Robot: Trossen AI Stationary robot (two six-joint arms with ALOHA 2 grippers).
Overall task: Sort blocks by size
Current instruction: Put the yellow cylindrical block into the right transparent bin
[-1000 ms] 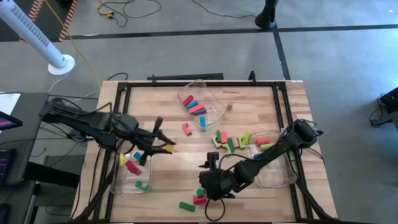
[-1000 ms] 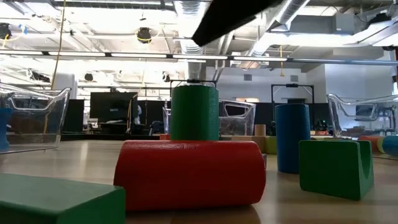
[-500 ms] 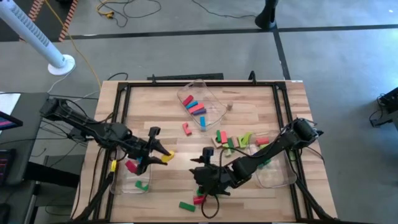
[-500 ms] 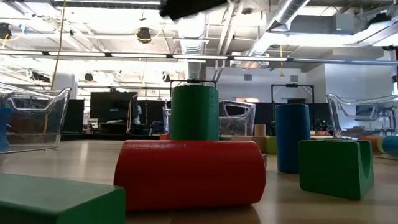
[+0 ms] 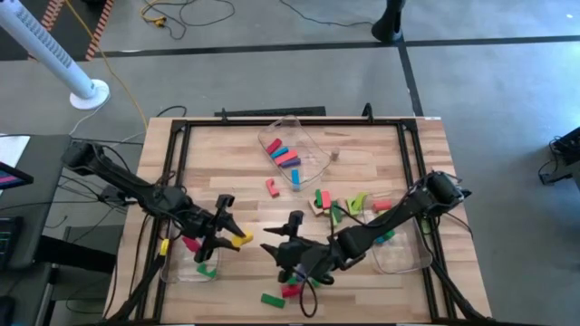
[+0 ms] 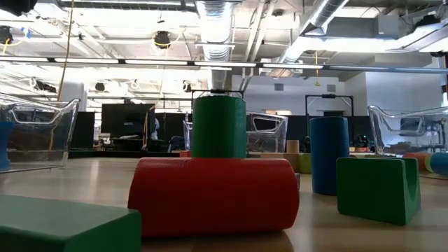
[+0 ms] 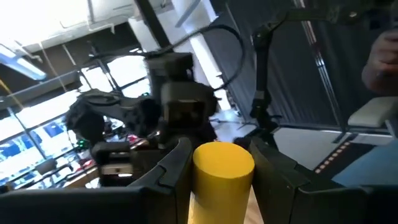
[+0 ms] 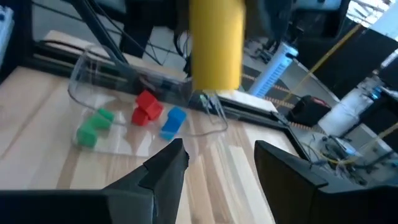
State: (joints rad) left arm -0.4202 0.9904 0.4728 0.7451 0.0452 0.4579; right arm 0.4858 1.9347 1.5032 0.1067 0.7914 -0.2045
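My left gripper (image 5: 233, 237) is shut on a yellow cylinder block (image 5: 241, 240), held in the air beside the near left clear bin (image 5: 172, 270). That bin holds red (image 8: 147, 107), green (image 8: 92, 127) and blue (image 8: 174, 122) blocks. My right gripper (image 5: 275, 254) stands open just right of the cylinder, facing it with nothing between its fingers (image 8: 166, 167). Loose blocks (image 5: 333, 205) lie right of centre. By the near edge a red cylinder (image 6: 213, 196) lies on its side, with a green one (image 6: 219, 126) upright behind it. My left gripper pinches the yellow cylinder's round side (image 7: 222, 175) between its two fingers (image 7: 175, 167). The fingers come about level from the table's left and lie across it. The cylinder stands roughly upright, its flat top (image 7: 222, 155) showing, and is lifted clear of the table.
A clear bin (image 5: 292, 149) with several blocks stands at the far centre. Another clear bin (image 5: 403, 255) stands at the near right, under my right arm. A blue cylinder (image 6: 329, 154), a green arch (image 6: 378, 189) and a green bar (image 6: 63, 224) sit near the front edge.
My left gripper has gone toward the near edge with the yellow cylinder, tipping from pointing down to about level. My right gripper has risen, gone left toward the cylinder and tipped up toward level. It has left the low view.
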